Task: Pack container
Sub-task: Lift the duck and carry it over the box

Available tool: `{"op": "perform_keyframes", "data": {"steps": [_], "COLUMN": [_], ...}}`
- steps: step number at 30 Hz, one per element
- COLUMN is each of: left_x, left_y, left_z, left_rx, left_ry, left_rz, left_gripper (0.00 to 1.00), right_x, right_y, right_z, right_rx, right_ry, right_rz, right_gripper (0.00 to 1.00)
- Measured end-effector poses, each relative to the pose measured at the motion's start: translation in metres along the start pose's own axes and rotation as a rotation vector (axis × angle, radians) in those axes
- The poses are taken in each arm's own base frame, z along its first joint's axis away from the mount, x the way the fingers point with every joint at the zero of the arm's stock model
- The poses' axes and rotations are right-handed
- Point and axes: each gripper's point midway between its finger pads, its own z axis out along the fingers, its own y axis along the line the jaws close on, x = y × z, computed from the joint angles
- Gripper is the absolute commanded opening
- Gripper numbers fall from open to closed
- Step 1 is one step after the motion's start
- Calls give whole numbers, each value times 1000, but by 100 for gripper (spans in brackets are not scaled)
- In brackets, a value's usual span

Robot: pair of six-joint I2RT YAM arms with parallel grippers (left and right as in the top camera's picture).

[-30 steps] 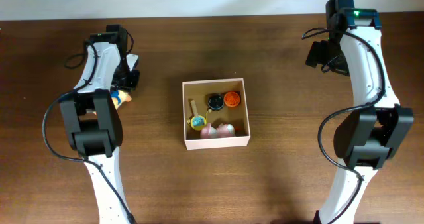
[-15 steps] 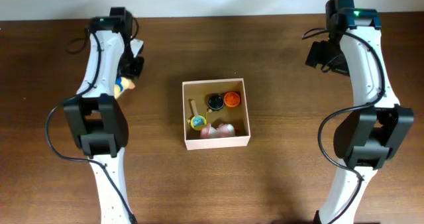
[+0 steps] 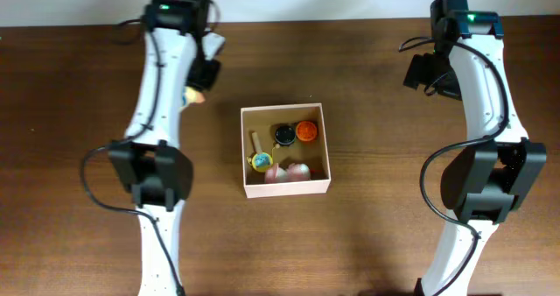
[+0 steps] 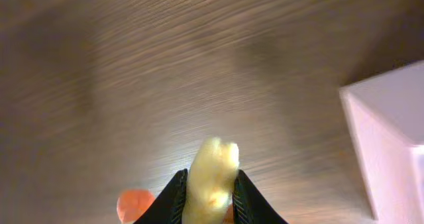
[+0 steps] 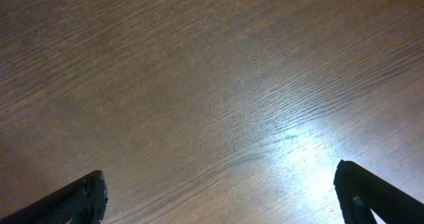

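Table (image 3: pixel 376 243): container (image 3: pixel 287 188) near left gripper (image 4: pixel 211 182)

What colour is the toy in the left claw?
The toy is pale yellow with orange, clearest in left wrist view.

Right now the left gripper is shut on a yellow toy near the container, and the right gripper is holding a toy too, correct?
No. The right gripper holds nothing: the right wrist view shows its fingers spread wide over the table. The left gripper is shut on the yellow toy near the container, as you say.
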Motion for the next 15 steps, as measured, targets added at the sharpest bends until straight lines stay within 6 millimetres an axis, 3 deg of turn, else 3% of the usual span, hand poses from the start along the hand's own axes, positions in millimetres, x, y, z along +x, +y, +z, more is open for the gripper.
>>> {"op": "perform_keyframes", "data": {"steps": [7, 15], "left_x": [-17, -20], "left_y": [-87, -150], "left_z": [-16, -36], "left_rx": [14, -37], "left_ry": [-34, -72], "left_rz": [185, 336], "left_gripper": [2, 2], "right_x": [0, 0], "right_y": [0, 0], "right_z": [0, 0], "right_rx": [0, 0], "right_ry": [0, 0], "right_rz": [0, 0], "right_gripper": [99, 99]}}
